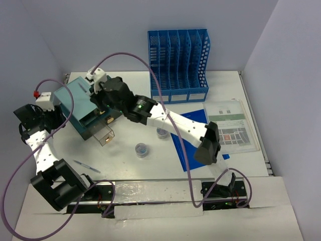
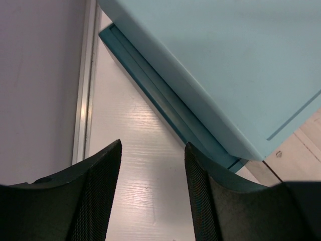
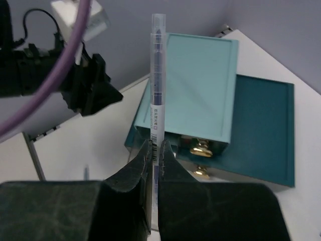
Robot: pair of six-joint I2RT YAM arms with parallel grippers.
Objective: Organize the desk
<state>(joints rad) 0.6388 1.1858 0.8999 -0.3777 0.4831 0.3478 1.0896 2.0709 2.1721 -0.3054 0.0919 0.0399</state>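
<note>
The white desk carries a teal drawer box at its left. My right gripper is shut on a clear pen with a barcode label. The pen points up past the fingertips, over the box's light teal top. In the top view the right gripper hovers over the box's far side. My left gripper is open with bare desk between its fingers. It hovers well above the desk at the box's left side, next to the wall rail, and holds nothing.
A clear drawer sticks out of the box front, under gold knobs. A second pen lies near the left arm. Two small jars, a blue folder, a printed sheet and a blue file rack lie to the right.
</note>
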